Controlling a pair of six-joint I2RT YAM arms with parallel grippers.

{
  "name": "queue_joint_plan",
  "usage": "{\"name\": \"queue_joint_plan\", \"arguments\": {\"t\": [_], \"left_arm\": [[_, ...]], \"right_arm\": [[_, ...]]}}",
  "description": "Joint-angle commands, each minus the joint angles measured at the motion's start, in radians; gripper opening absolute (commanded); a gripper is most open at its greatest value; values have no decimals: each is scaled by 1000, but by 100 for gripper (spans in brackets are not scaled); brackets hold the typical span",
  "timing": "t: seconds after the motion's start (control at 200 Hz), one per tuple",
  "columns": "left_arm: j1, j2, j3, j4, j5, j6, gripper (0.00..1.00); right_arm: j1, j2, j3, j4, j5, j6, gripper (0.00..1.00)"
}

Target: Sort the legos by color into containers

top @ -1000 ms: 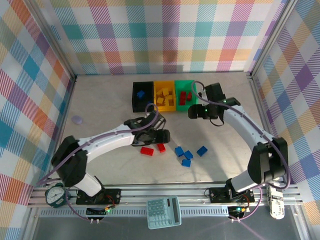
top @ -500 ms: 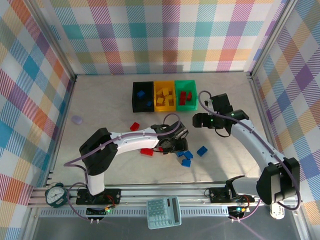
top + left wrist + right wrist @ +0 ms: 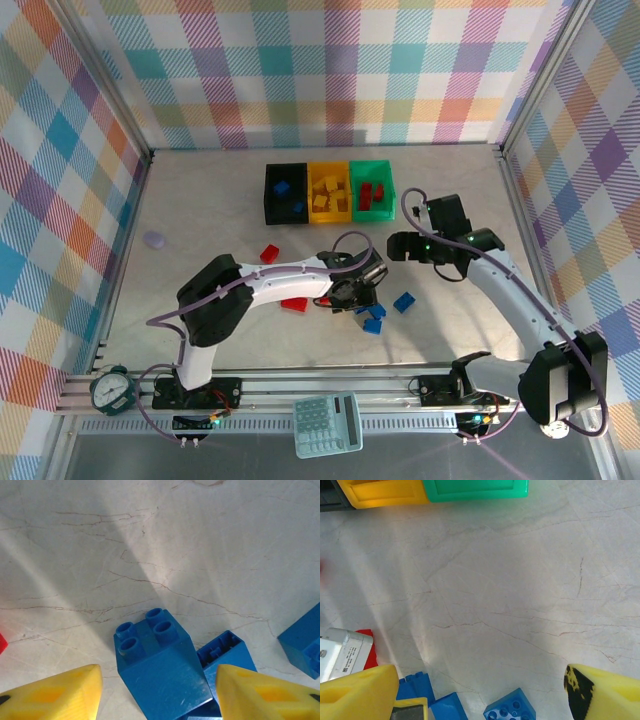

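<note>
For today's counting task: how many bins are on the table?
3, joined in a row at the far side: black bin left, yellow bin middle, green bin right.

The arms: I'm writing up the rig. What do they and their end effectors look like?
Both the left arm and right arm have white links, black joints and a loose purple cable. The left end effector and right end effector have blunt yellow fingers; one right finger carries black smudges.
</note>
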Motion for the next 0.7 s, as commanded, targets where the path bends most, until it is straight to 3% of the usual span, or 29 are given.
{"name": "queue_joint_plan", "arguments": {"t": [0.0, 0.25, 0.465, 0.695], "left_arm": [[-4, 29, 45, -56, -15, 1, 59], [9, 57, 79, -91, -31, 38, 46], [25, 77, 112, -138, -60, 94, 28], [79, 63, 201, -237, -116, 209, 23]], "right_arm": [[2, -15, -17, 6, -8, -15, 86], [1, -21, -17, 5, -2, -20, 86], [-2, -25, -17, 4, 0, -21, 86], [-7, -27, -16, 3, 1, -18, 86]]}}
